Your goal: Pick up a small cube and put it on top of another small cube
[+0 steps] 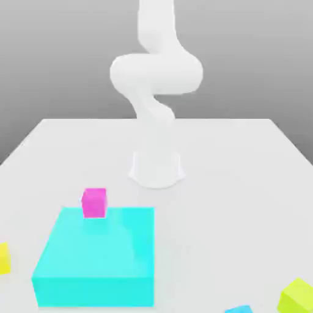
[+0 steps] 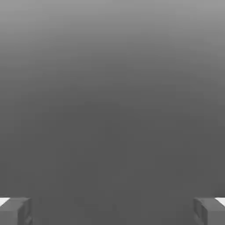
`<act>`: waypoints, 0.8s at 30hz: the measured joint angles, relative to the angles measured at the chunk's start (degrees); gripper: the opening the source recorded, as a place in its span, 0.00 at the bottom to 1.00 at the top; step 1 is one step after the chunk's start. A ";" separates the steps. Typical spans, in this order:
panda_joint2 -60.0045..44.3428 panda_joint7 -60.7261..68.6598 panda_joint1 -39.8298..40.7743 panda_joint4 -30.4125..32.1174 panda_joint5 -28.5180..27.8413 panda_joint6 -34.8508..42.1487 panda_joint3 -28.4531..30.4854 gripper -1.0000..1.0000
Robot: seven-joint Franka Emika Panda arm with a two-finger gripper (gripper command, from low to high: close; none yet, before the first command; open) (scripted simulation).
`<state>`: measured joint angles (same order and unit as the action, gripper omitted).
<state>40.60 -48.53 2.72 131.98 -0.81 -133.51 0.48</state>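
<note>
Exterior view. 1 white arm (image 1: 156,79), base at the table's (image 1: 232,159) far middle, upper links rising out of frame. 1 cyan block (image 1: 95,260), large, near the front toward this view's left. 1 magenta cube (image 1: 93,202), small, on or just behind the block's far edge; you cannot tell which. 1 yellow cube (image 1: 3,257), small, at this view's left edge, partly cut off, on the table well apart from the magenta cube. 1 lime cube (image 1: 298,295) at the front right corner. 1 blue piece (image 1: 239,310) at the bottom edge, mostly cut off.

Hand view. 1 gripper (image 2: 112,211), 2 grey fingertips (image 2: 15,211) set wide apart at opposite sides, nothing between them, plain grey ahead.

Step in hand, as a judgement: reach for the yellow cube. You should bring the hand down above it, keep the fingers spread, square them to 2 opposite faces, and skirt the cyan block.
</note>
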 joint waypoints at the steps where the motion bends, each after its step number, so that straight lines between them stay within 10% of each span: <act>1: -2.26 -1.14 1.17 0.09 -0.32 -0.75 0.24 0.50; 24: -50.42 -17.16 21.73 1.94 4.28 -16.62 11.28 0.50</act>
<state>-9.82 -65.68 24.45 133.92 3.47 -150.13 11.76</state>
